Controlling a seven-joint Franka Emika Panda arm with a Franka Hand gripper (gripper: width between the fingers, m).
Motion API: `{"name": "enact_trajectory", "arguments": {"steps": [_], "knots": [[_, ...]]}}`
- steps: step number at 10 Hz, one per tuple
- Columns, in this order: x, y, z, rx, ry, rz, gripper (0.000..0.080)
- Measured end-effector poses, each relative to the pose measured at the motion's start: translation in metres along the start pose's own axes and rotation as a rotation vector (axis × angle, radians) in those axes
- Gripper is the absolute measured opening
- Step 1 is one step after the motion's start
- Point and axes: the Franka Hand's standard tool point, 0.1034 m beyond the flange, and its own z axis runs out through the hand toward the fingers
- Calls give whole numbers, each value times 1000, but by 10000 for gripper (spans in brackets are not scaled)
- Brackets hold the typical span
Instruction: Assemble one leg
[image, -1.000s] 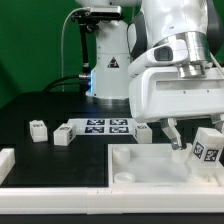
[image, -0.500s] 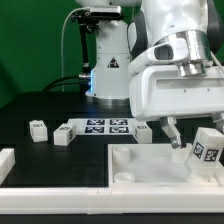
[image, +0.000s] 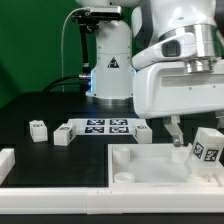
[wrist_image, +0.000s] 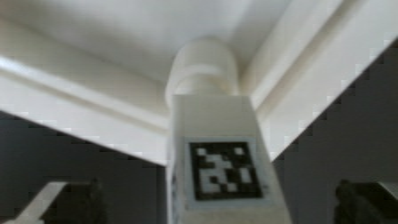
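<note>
A leg (image: 207, 148), a chunky white post with a black-and-white tag, stands tilted at the near right corner of the white panel (image: 150, 168). In the wrist view the leg (wrist_image: 217, 130) runs up the middle with its rounded end at the panel's raised corner rim (wrist_image: 107, 75). My gripper (image: 178, 138) hangs just above the panel, with the leg between its fingers. In the wrist view my gripper (wrist_image: 210, 205) is open: its dark fingers (wrist_image: 54, 203) stand wide on both sides of the leg, with gaps and no contact.
The marker board (image: 107, 126) lies behind the panel. Two more legs (image: 38, 129) (image: 63, 134) sit on the exterior view's left of it, and another leg (image: 143, 130) on its right. A white frame edge (image: 60, 200) runs along the front.
The arm and gripper have risen slightly. The leg and the panel have not moved.
</note>
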Motion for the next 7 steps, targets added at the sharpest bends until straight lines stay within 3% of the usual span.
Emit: {"name": "enact_trajectory", "arguments": {"steps": [1,3,4,5,7], "knots": [[4,1,0,11,-44,-2,649],[-3,-4,-1,67,-265,-1,649],[2,-1,2,79,-310,1,649],[-3,-2,0,102,-401,-1,649],[8,4,4,95,-366,4,649]]}}
